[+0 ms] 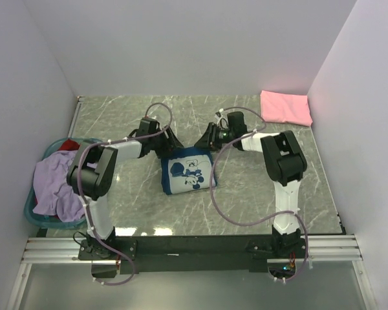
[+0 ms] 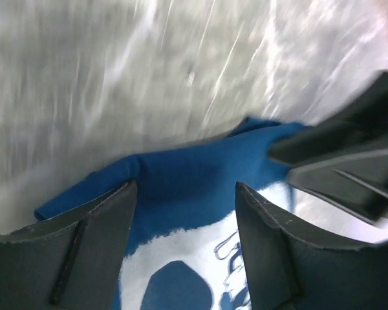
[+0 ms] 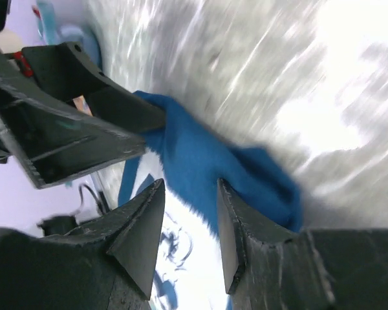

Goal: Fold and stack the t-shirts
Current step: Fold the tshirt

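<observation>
The navy blue t-shirt [image 1: 188,172] lies folded on the table's middle, its pale print facing up. My left gripper [image 1: 171,143] hovers open over its far left corner; in the left wrist view the shirt [image 2: 187,187] fills the gap between the fingers. My right gripper [image 1: 202,141] hovers open over its far right corner; the right wrist view shows the shirt [image 3: 207,161] between the open fingers. A pink t-shirt [image 1: 286,107] lies folded at the far right. A lavender t-shirt [image 1: 57,184] and a red one [image 1: 67,144] lie in the basket.
A teal plastic basket [image 1: 30,205] stands at the left edge of the table. White walls close the table on three sides. The marbled grey tabletop [image 1: 265,187] surrounds the blue shirt. A cable [image 1: 220,206] loops from the right arm near the shirt.
</observation>
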